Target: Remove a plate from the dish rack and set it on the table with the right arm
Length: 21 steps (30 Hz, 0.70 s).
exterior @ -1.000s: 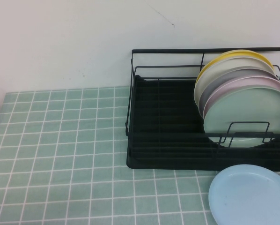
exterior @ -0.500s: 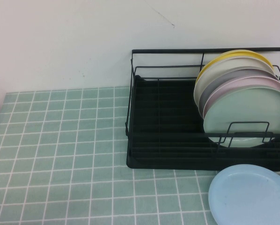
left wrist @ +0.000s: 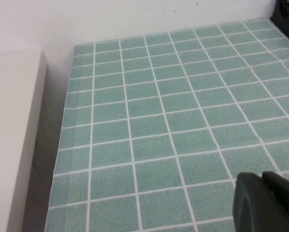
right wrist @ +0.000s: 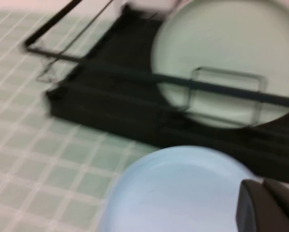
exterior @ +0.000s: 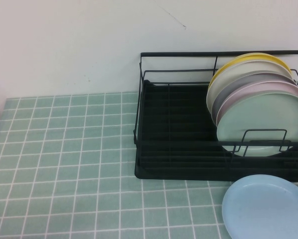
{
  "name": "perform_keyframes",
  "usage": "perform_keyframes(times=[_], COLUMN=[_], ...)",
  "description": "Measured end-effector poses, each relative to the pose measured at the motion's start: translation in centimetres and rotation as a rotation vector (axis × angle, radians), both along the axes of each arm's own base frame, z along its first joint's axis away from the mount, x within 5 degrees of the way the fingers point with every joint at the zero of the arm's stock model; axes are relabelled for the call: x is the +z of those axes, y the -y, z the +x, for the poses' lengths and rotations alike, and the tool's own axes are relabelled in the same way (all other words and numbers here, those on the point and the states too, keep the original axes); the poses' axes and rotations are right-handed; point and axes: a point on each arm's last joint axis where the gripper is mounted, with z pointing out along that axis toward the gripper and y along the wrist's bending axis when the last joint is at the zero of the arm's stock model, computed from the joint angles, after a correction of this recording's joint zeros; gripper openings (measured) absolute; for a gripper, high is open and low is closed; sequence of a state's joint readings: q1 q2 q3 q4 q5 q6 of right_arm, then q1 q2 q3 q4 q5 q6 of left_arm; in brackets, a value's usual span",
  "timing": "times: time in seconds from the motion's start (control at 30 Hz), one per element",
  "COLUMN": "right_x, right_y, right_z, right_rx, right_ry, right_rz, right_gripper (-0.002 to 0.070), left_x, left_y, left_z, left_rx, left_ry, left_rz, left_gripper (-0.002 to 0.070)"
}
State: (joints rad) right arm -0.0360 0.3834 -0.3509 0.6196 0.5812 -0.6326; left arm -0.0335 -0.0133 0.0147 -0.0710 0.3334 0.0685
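- The right tool shows only as a dark tip above the near edge of the light blue plate; its opening cannot be told.
- The left tool hangs over bare worktop tiles well apart from the rack, its opening also unclear.
- The plate lies flat on the worktop just in front of the dish rack.
- A mint green plate stands frontmost in the rack's row.

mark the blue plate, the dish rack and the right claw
light blue plate [exterior: 266, 206], high view, flat centre.
dish rack [exterior: 179, 172], high view, front edge of tray.
right claw [right wrist: 267, 205], right wrist view, dark tip over plate.
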Motion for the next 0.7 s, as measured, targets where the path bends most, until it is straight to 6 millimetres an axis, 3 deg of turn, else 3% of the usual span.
perform_keyframes(times=[0.17, 0.3, 0.7], right_x=[-4.8, -6.5, -6.6], right_y=[1.4, 2.0, 2.4], right_z=[-1.2, -2.0, -2.2], right_rx=[-0.16, -0.206, -0.246], right_ry=[0.222, 0.368, 0.459], right_rz=[-0.062, -0.137, -0.176], right_gripper=[-0.0001, -0.0001, -0.0001], left_x=[0.0, 0.0, 0.0], left_y=[0.0, 0.0, 0.0], left_z=[0.0, 0.0, 0.0], left_rx=[0.0, 0.0, 0.0], left_ry=[0.0, 0.0, 0.002], left_rz=[0.002, 0.002, 0.002], left_gripper=[-0.0003, -0.0003, -0.0003])
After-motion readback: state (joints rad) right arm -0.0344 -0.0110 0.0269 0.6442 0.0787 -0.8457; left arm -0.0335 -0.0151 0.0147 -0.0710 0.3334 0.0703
